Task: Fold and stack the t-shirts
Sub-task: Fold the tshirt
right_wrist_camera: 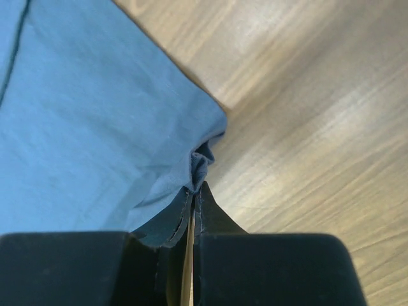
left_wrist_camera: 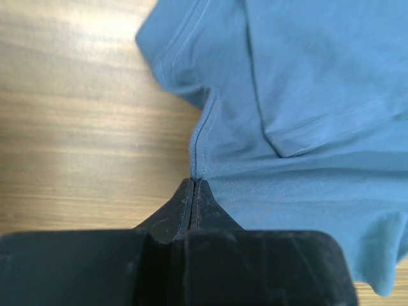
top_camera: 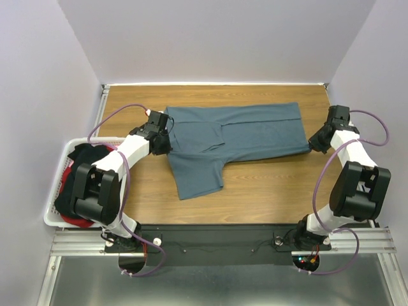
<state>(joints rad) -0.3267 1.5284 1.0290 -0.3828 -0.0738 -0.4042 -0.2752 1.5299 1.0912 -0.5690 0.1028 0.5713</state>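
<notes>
At your far left, the basket [top_camera: 52, 213] sits beside the table [top_camera: 268, 191], with a black t-shirt [top_camera: 86, 156] and a red one [top_camera: 75, 222] heaped inside. Your left gripper [left_wrist_camera: 193, 186] is pinched tight on the left edge seam of the blue-grey t-shirt [top_camera: 242, 134] — it lies flat across the far half, one sleeve pointing toward you. Your right gripper [right_wrist_camera: 195, 190] is clamped on its near right corner — bare wood lies nearer you.

The slate blue-grey t-shirt [top_camera: 242, 134] lies flat across the far half of the table [top_camera: 274, 185], folded into a long band with 1 broad flap spread toward the near edge. A black t-shirt [top_camera: 89, 155] and a red t-shirt [top_camera: 75, 221] sit crumpled in the white basket [top_camera: 51, 203] at left.
</notes>
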